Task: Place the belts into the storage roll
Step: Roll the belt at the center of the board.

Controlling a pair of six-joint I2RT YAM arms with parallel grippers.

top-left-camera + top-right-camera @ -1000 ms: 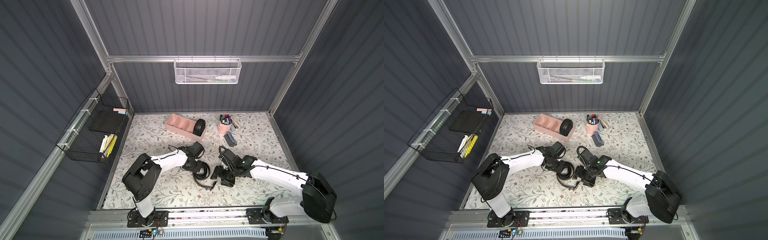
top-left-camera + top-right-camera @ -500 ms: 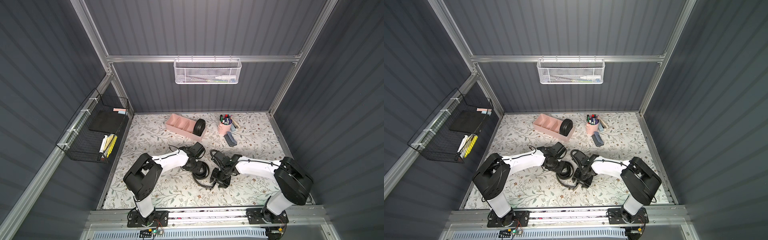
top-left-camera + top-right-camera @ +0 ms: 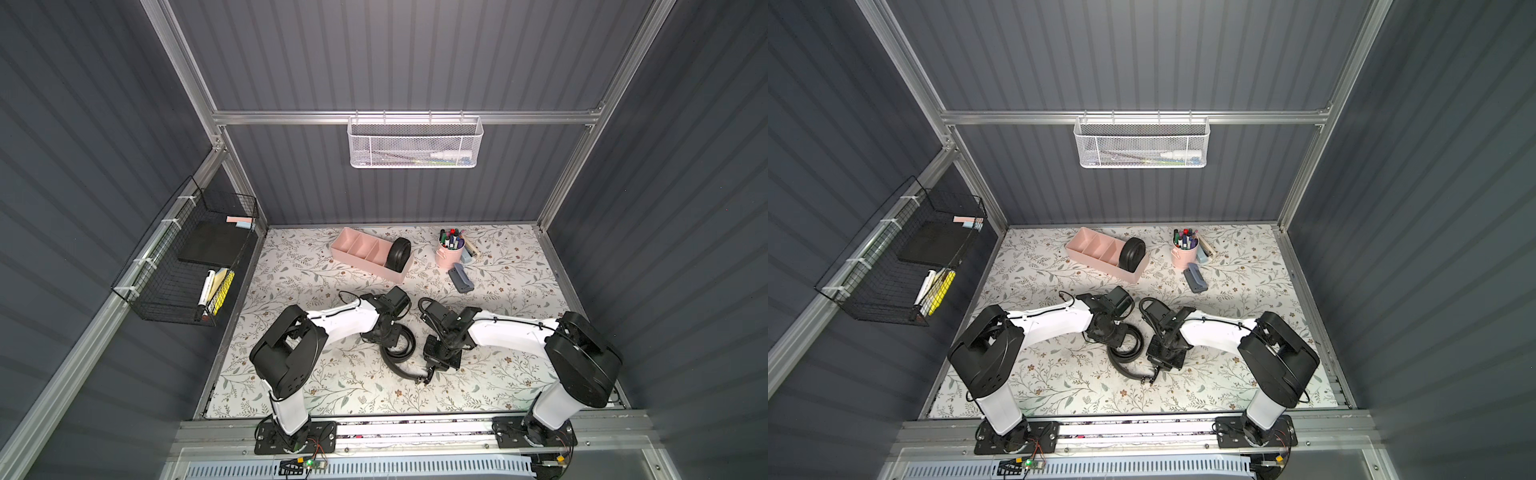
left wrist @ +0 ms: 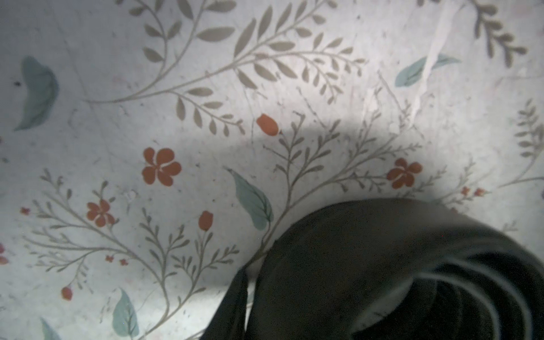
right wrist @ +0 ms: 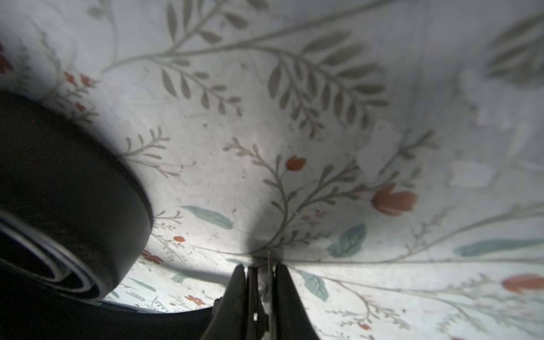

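Observation:
The storage roll (image 3: 353, 261) (image 3: 1087, 246) is a pale pink tray at the back, and a coiled black belt (image 3: 399, 254) (image 3: 1132, 254) stands on edge in its right end compartment. The other belt (image 3: 411, 343) (image 3: 1139, 338) lies loosely coiled mid-table. My left gripper (image 3: 390, 336) (image 3: 1115, 338) is down on the coil's left wall. One of its fingers (image 4: 228, 306) lies against the outside of the coil (image 4: 368, 250); the other is hidden. My right gripper (image 3: 428, 372) (image 3: 1155, 372) (image 5: 259, 282) is shut on that belt's thin buckle end (image 5: 253, 294), beside the coil (image 5: 73, 182).
A pink cup of markers (image 3: 449, 253) and a grey block (image 3: 460, 279) stand right of the tray. A black wire basket (image 3: 187, 266) hangs on the left wall and a white mesh basket (image 3: 414, 141) on the back wall.
My right jaws, wide a second ago, have closed on the belt's buckle end, and the right arm has shifted. The left gripper stays at the coil.

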